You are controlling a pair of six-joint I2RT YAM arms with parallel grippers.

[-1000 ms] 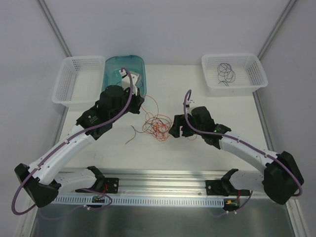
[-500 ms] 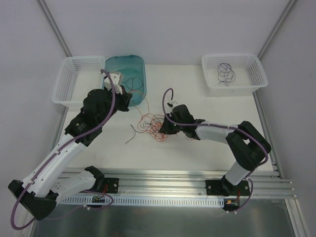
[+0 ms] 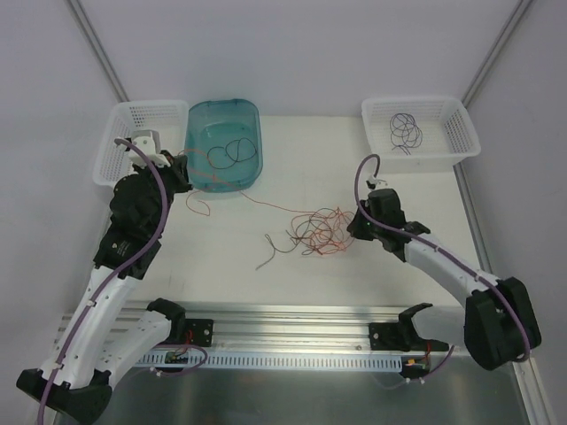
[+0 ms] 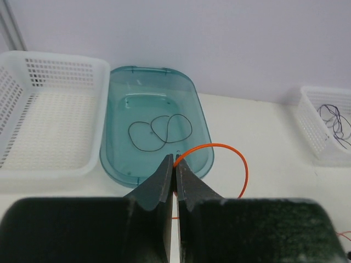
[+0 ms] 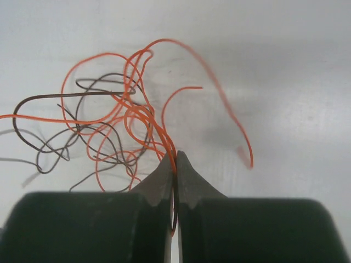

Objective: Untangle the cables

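The tangled cables (image 3: 319, 232) lie mid-table just left of the right gripper (image 5: 175, 160), clamped on orange strands (image 5: 137, 118), while the left gripper (image 4: 175, 165) pinches 1 orange wire (image 4: 215, 144) near the teal tub (image 4: 148, 101).

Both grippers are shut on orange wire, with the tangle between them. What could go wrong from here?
1. The left gripper and right gripper both pinch orange cable. Pulling apart may cinch the tangle, since dark strands weave through it.
2. The right gripper seems to clamp several orange strands, so it may drag the whole clump.
3. The orange run passes the teal tub and could snag its rim.
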